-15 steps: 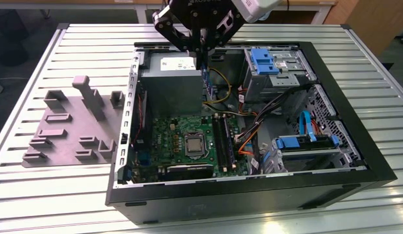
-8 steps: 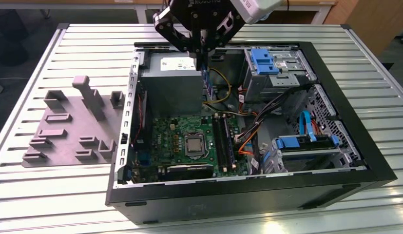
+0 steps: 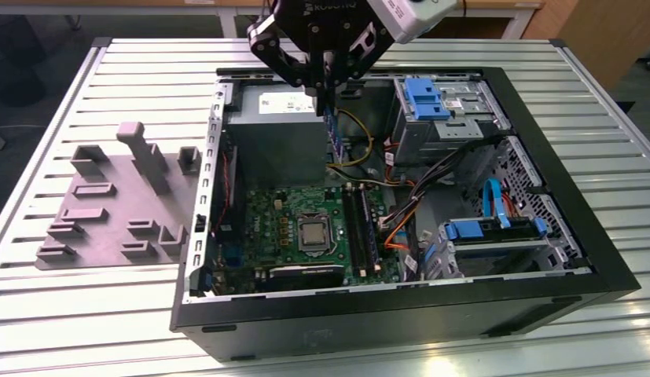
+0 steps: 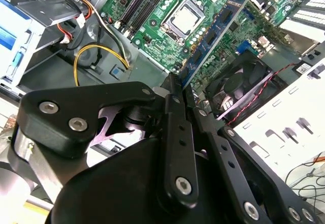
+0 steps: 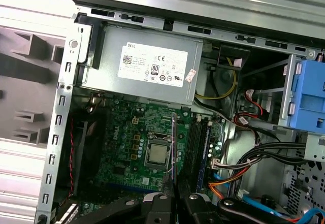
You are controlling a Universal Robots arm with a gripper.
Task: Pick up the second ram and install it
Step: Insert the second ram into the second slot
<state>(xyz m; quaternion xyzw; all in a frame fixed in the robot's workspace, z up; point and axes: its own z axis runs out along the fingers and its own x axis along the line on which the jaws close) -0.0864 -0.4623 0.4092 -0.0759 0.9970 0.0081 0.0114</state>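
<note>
— Where is the ram point(image 3: 331, 129) now?

— In my gripper point(image 3: 326, 93); my fingers point(image 4: 176, 113) are pinched narrow on its upper edge, and it hangs on edge below them, a slim blue strip in the exterior view; in the first wrist view I see it edge-on as a thin line point(image 5: 172, 148) over the board point(image 5: 127, 153).

— So the pick-up is done?

— I judge so; the stick is clear of the grey holder point(image 3: 115, 208), which sits on the table point(image 3: 83, 78) well apart, at the exterior view's left, outside the case point(image 3: 409, 314).

— And the install?

— Not done; I hang above the open case, near the power supply point(image 3: 272, 126), and the ram touches nothing below; the long black slots point(image 3: 359, 228) lie beside the processor socket point(image 3: 313, 233), lower in the case than my load; whether one slot already carries a stick I cannot tell.

— What is left, then?

— By my reckoning the seating itself; the ram is in hand and over the case, but apart from the slots and not yet lined up with them.
</note>
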